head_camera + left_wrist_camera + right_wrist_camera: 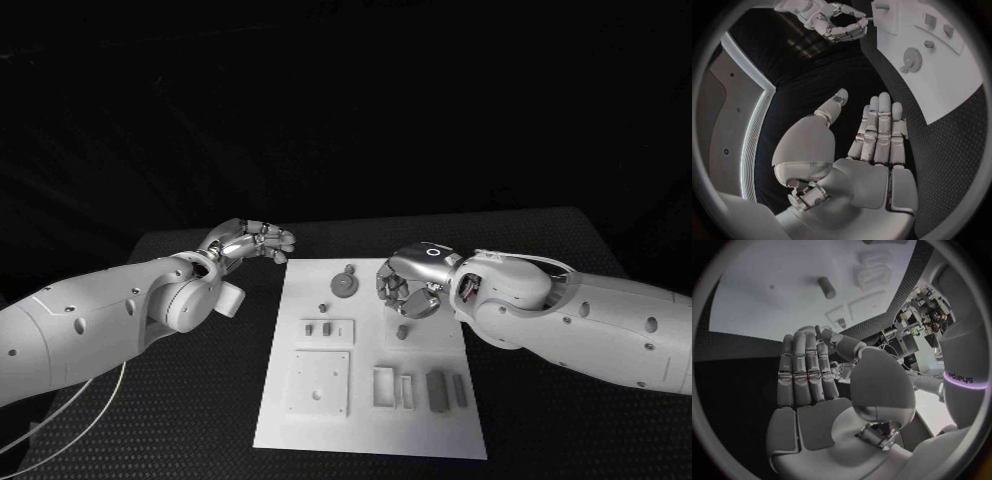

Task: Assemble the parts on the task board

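The white task board (372, 425) lies in the middle of the table. On it are a round grey toothed part (343, 283), a short grey peg (402, 331), two small pieces (319, 327), a square plate (319, 381), a slotted frame (385, 387) and two grey bars (447, 390). My left hand (248, 241) hovers off the board's far left corner, its fingers (879, 130) partly curled and its palm empty. My right hand (411, 280) hangs over the board's far right part, beside the round part, fingers (804, 370) loosely bent and holding nothing. The peg (826, 287) lies on their near side.
The board sits on a black textured mat (548, 240). A white cable (65, 415) loops over the mat's near left corner. Bare mat lies on both sides of the board. The right hand (832, 22) also shows near the board (948, 85) in the left wrist view.
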You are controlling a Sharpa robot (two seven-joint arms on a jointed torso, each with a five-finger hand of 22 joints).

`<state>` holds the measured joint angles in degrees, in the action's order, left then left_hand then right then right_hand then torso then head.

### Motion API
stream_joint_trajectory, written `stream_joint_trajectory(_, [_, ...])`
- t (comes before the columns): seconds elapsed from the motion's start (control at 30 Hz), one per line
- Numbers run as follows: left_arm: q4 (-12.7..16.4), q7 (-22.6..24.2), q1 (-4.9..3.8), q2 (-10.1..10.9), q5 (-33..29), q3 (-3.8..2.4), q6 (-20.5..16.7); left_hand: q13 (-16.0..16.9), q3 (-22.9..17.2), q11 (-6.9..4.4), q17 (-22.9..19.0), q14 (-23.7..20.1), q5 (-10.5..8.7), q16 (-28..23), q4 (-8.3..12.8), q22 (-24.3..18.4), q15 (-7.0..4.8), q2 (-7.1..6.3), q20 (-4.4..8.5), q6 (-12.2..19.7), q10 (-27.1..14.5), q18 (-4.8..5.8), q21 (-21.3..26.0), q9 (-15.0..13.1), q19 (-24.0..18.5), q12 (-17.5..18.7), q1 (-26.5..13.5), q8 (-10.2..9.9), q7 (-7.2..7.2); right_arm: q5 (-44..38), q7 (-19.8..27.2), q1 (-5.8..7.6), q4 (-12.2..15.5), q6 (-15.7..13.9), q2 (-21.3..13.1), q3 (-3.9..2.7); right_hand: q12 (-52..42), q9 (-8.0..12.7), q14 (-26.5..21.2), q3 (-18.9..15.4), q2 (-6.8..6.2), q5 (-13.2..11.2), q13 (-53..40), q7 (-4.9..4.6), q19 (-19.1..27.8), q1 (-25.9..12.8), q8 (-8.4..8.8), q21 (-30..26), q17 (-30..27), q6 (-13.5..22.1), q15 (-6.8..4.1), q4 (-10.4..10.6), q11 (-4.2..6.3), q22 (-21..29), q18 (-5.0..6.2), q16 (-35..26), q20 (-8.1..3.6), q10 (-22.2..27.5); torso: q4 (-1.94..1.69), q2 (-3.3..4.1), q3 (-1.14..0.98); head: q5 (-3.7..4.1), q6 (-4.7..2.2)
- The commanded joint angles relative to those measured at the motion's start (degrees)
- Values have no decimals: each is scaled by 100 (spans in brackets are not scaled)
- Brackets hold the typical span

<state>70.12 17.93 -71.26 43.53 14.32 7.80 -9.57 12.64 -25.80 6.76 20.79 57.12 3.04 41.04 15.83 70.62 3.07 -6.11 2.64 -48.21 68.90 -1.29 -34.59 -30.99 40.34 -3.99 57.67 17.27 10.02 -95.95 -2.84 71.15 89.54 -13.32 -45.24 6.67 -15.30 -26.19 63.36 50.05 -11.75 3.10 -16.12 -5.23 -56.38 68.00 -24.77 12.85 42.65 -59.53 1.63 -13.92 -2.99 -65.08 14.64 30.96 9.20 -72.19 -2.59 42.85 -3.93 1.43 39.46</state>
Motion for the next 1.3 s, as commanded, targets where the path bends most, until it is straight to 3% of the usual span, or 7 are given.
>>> stream_joint_trajectory(0.03, [-38, 61, -5, -26, -103, -4, 19, 5, 26, 1, 8, 28, -16, -27, 9, -1, -6, 47, 0, 32, -46, -22, 29, -5, 49, -7, 12, -21, -2, 211, 200, -4, 107, -37, 162, -4, -7, -12, 43, 12, 29, -18, -15, -20, -34, -29, -18, 35, 15, -20, -16, -26, -11, -7, 36, -42, -4, -37, -9, -1, -2, -173, -2])
stream_joint_trajectory(0.33, [-215, 90, -8, -183, -182, -7, -29, 10, 2, -2, 28, 39, 6, -67, 2, -2, -6, 79, 0, 31, -47, -23, 54, -8, 59, -12, 40, -18, -4, -60, 206, -92, -38, 1, 743, 16, 2, -37, 53, -19, 64, 12, -58, -25, -32, -53, -2, 28, 54, -16, -12, -63, -13, -12, 36, -76, 0, -29, -16, -13, 34, -446, 77])
stream_joint_trajectory(0.57, [-426, 108, -10, -467, -213, -7, -124, 11, -4, -2, 32, 39, 8, -79, -1, -2, -4, 76, -2, 31, -46, -21, 61, -8, 60, -13, 45, -18, -4, -299, 217, -324, -197, 7, 1047, 103, 8, -53, 65, -30, 83, 34, -87, -25, -37, -68, 9, 25, 79, -19, -13, -88, -12, -15, 36, -99, -1, -28, -75, -25, 62, -652, 190])
stream_joint_trajectory(0.63, [-469, 121, -9, -529, -228, -6, -138, 13, -6, -3, 34, 38, 8, -86, -4, -2, -3, 73, -3, 29, -43, -19, 65, -8, 59, -15, 45, -17, -5, -306, 223, -391, -219, 14, 1115, 111, 11, -57, 66, -32, 89, 35, -94, -25, -36, -71, 12, 23, 85, -18, -12, -95, -13, -15, 36, -107, -1, -25, -93, -33, 71, -673, 213])
stream_joint_trajectory(0.93, [-561, 141, -9, -610, -275, -6, -170, 16, -21, -6, 44, 37, 12, -109, -15, -1, 2, 81, -6, 22, -38, -16, 79, -10, 57, -19, 54, -13, -7, -427, 232, -607, -375, 39, 1268, 198, 18, -70, 73, -39, 104, 35, -119, -27, -37, -81, 24, 18, 107, -18, -11, -118, -13, -17, 35, -130, -1, -22, -79, -25, 68, -814, 311])
stream_joint_trajectory(1.03, [-570, 148, -9, -630, -275, -6, -141, 17, -28, -7, 47, 38, 15, -116, -17, -1, 3, 83, -7, 19, -38, -15, 84, -10, 57, -19, 61, -11, -8, -539, 198, -716, -353, 19, 1259, 200, 20, -74, 75, -41, 110, 34, -127, -27, -38, -84, 28, 17, 114, -17, -11, -123, -14, -18, 36, -137, 0, -19, -77, -26, 64, -818, 347])
stream_joint_trajectory(1.3, [-569, 142, -9, -641, -282, -4, -121, 19, -43, -5, 59, 42, 19, -136, -28, 2, 5, 90, -9, -4, -41, -12, 96, -15, 58, -18, 69, 2, -17, -618, 200, -787, -419, 73, 1269, 229, 23, -82, 81, -42, 114, 29, -141, -27, -41, -87, 33, 15, 126, -19, -12, -134, -13, -19, 36, -149, -1, -19, -67, -25, 58, -853, 369])
